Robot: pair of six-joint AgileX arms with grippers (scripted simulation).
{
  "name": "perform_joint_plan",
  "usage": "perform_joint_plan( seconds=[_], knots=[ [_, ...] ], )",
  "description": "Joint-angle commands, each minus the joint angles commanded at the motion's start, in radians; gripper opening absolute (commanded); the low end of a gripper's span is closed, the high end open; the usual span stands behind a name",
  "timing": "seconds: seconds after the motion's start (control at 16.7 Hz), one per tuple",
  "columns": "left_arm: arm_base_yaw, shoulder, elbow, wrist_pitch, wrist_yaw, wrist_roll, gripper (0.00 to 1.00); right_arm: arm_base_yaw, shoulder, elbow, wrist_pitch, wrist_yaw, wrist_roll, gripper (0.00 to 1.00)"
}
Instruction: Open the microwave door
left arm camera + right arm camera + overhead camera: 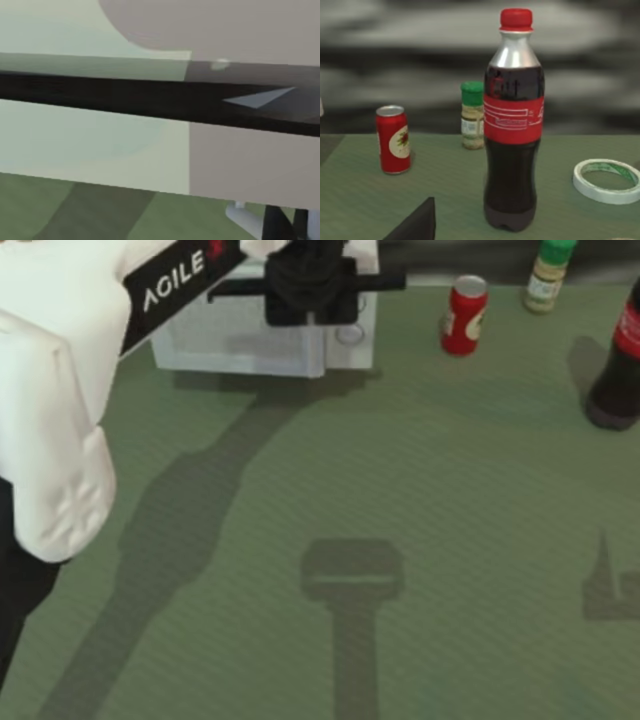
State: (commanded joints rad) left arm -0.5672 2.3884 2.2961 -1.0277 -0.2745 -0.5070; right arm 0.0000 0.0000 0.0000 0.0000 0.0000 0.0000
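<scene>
The microwave (262, 340) stands at the far edge of the green worktop (420, 500), left of centre in the top view. Its front panel is partly covered by the left end effector (310, 285), which sits over the upper front; whether its fingers are apart or together cannot be told. To the right stand a red can (464, 316), a green-capped jar (549, 275) and a cola bottle (616, 360).

Left wrist view: a pale surface with a dark horizontal band fills the frame at close range; the microwave door cannot be told apart here.

Right wrist view: the cola bottle stands nearest, the can and jar behind it, a tape roll (606, 180) beside it. A dark part of the right end effector shows at the lower left.
</scene>
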Motion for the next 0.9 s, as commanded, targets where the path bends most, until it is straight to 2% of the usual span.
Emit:
perform_joint_plan(
  seconds=[0.9],
  knots=[
    [-0.001, -0.018, -0.027, 0.017, -0.001, -0.003, 0.00, 0.000, 0.000, 0.000, 0.000, 0.000, 0.000, 1.00]
  ],
)
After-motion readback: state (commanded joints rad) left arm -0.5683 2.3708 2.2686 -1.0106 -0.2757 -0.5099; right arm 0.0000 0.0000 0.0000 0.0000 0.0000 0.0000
